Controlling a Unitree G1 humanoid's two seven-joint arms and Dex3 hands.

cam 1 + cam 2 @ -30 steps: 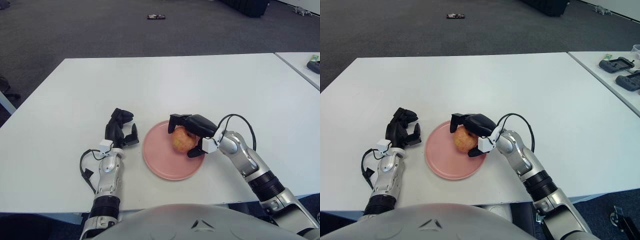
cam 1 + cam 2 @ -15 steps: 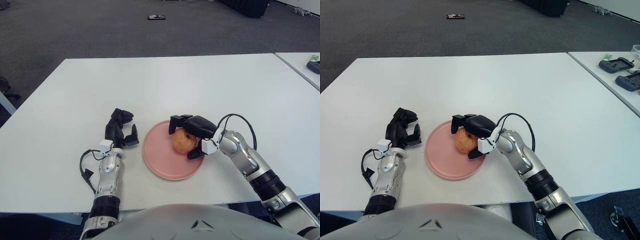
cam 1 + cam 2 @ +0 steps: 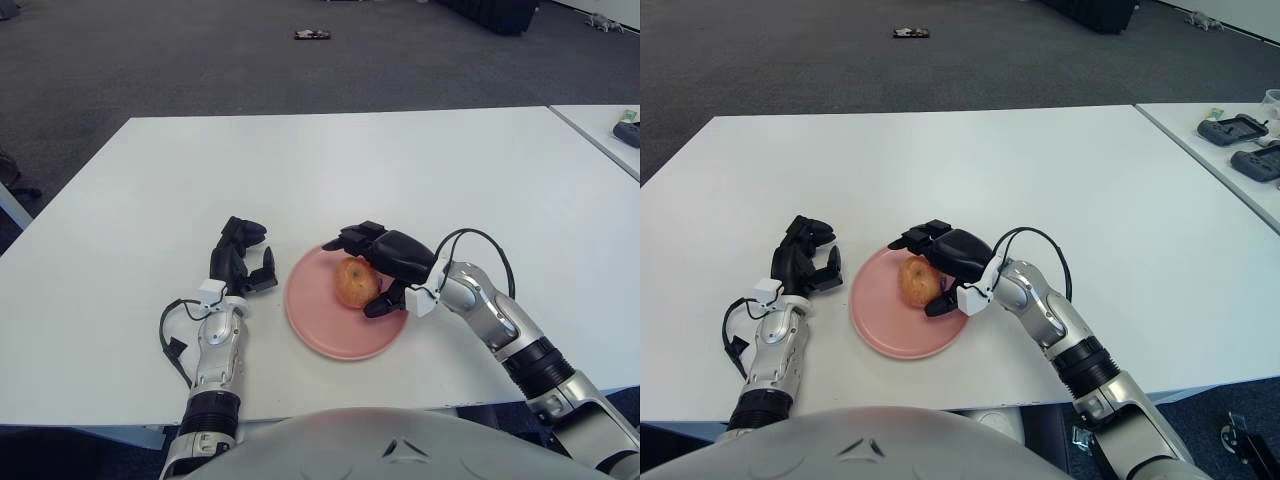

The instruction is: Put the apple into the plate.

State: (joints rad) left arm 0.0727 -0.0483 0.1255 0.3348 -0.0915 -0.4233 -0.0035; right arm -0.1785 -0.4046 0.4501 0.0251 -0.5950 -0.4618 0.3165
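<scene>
The apple, yellow-red, rests on the pink plate near the table's front edge. My right hand arches over the apple's right side with its fingers spread apart; the upper fingers stand above the apple and the thumb lies at its lower right on the plate. I cannot tell if any finger still touches the apple. My left hand is parked on the table just left of the plate, relaxed and empty.
The white table stretches far behind the plate. A second table at the right carries dark devices. A small dark object lies on the carpet beyond.
My right hand's fingers have opened off the apple. The apple has settled slightly left on the plate. The left hand has not moved.
</scene>
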